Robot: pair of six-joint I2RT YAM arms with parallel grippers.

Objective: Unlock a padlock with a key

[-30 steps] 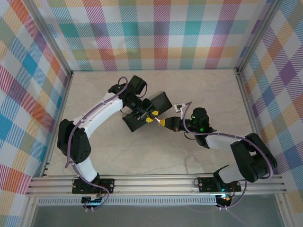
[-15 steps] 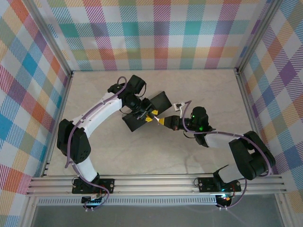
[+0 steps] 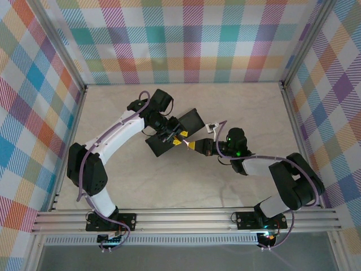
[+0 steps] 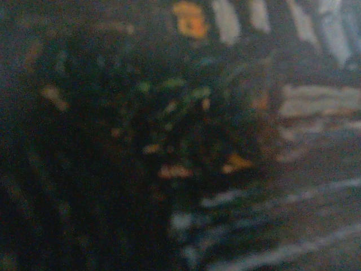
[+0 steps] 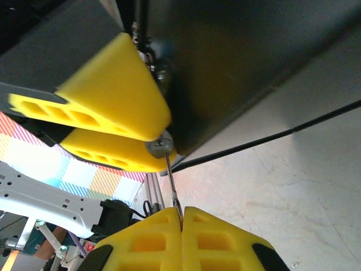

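In the right wrist view my right gripper is shut on the key, a thin silver-grey blade. Its tip meets the round grey end of the padlock. My left gripper clamps that padlock between its yellow fingers. From above, the left gripper and right gripper meet tip to tip at the edge of the black box. The left wrist view is dark and blurred.
The black box's second half lies just behind the grippers, and its dark side rises close above the key. A thin black cable crosses the marble tabletop. Checked walls surround the table.
The right gripper has edged a little to the left, closer to the left gripper. The left arm has hardly moved.
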